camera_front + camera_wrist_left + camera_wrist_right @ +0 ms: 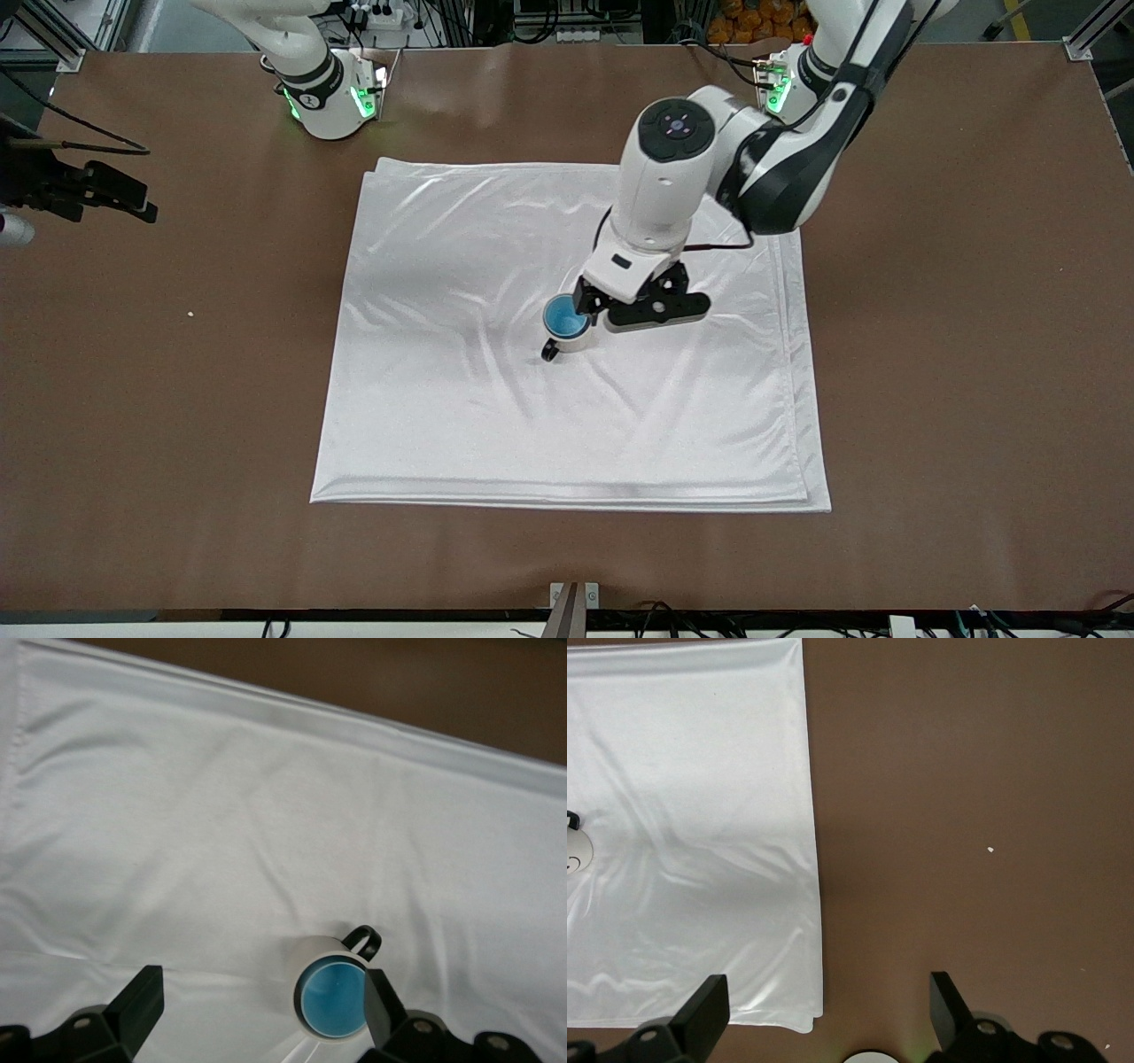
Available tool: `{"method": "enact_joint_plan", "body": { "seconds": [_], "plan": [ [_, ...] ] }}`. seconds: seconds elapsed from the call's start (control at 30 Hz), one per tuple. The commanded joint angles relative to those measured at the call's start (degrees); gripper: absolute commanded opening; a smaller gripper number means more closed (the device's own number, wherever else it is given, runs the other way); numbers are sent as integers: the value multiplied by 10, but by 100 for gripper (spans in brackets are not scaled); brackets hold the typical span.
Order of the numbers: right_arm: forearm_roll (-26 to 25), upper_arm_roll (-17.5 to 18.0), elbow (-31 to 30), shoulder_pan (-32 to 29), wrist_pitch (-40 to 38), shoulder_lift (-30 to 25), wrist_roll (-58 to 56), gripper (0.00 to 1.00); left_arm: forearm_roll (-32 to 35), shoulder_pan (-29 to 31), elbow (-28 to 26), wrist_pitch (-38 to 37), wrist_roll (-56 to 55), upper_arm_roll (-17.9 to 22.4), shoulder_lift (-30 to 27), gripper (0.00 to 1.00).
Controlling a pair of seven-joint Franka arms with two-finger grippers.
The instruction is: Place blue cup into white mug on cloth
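The blue cup (562, 316) sits upright inside the white mug (571, 342), which stands on the cloth (443, 399) near its middle. The mug's black handle (550, 352) points toward the front camera. My left gripper (604, 306) is open and empty well above the cloth and the mug. In the left wrist view the blue cup (332, 1001) fills the mug (310, 953), and one finger (379, 1005) is right beside the mug's rim. My left gripper (261, 1005) holds nothing. My right gripper (824, 1014) is open and empty, and the right arm waits high near its base.
The cloth (691, 771) lies on the brown table (957, 354); its corner (811, 1019) shows under my right gripper. The right arm's base (330, 97) and the left arm's base (780, 84) stand at the table's back edge. A black device (84, 190) sits at the right arm's end.
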Motion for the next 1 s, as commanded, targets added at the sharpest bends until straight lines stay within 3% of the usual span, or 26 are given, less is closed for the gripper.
{"method": "enact_joint_plan", "body": {
  "seconds": [0.0,0.2,0.33,0.6,0.97],
  "plan": [
    [8,5,4,-4,1,-5,-10,100,13,38,-18,-52,5,-4,-64,100],
    [8,6,10,-3,1,-6,-10,100,8,79,-18,-140,22,-3,-118,100],
    [7,8,18,-2,1,-5,-10,100,8,114,-18,-190,104,-3,-149,100],
    [0,9,26,1,1,-5,-12,100,3,198,-24,-235,324,-5,-192,100],
    [0,8,25,1,-7,-6,-13,100,-102,303,-36,-250,471,-5,-221,100]
  ]
}}
